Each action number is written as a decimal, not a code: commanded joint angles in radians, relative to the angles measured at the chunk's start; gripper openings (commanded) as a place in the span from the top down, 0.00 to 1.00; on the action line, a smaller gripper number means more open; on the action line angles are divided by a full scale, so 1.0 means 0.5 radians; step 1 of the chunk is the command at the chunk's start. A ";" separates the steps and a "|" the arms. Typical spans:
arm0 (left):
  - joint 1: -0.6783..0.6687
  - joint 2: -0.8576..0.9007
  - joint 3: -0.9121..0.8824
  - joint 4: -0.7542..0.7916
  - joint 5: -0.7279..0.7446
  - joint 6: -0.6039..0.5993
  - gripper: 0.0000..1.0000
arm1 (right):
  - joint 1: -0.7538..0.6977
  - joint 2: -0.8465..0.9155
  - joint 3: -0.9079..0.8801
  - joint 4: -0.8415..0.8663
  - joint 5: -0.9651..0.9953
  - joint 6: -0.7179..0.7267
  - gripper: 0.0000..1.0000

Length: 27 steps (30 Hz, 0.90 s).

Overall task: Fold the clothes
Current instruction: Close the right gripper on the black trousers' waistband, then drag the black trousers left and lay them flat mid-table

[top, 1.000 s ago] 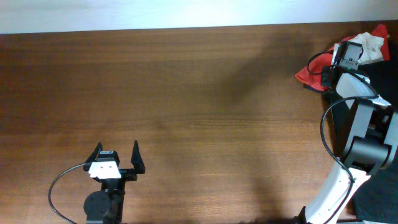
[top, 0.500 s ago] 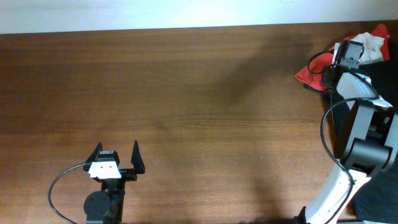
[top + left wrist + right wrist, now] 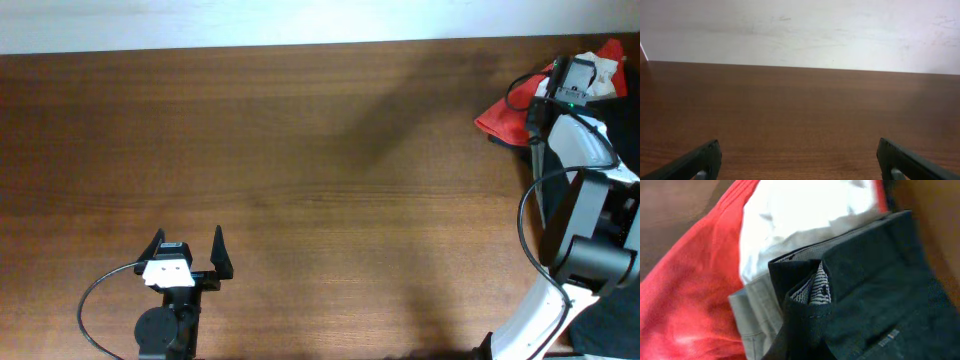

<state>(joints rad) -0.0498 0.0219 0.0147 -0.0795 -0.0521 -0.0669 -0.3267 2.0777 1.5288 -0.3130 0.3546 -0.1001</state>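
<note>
So the crumpled heap of red, white, grey and black clothes [image 3: 497, 118] sat at the brown wooden table's [image 3: 300, 150] far right corner, right pincer [image 3: 574, 76] gripping the black one, left pincer [image 3: 187, 252] parked near-left, wide.

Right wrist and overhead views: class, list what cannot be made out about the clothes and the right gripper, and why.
Right gripper: open or shut unknown from overhead. There, its own body hides the fingers, but the right wrist view shows their tips closed on the black garment.
Clothes pile: overhead, cut off by the right edge, so the garment count is unclear.
Black garment: in the right wrist view it runs off the frame, so its type is unclear.
</note>
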 commanded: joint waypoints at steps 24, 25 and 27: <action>-0.005 -0.014 -0.011 -0.001 0.021 0.039 0.01 | 1.133 -0.612 0.034 0.193 -0.333 0.259 0.96; -0.005 -0.014 -0.011 -0.001 0.022 0.039 0.01 | 1.221 -0.612 0.034 0.220 -0.365 0.298 0.96; -0.005 -0.014 -0.011 -0.001 0.022 0.039 0.01 | 1.413 -0.612 0.034 0.275 -0.443 0.373 0.96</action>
<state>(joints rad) -0.0498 0.0219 0.0147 -0.0795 -0.0517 -0.0669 0.2432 1.8278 1.5288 -0.2180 0.2375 0.0086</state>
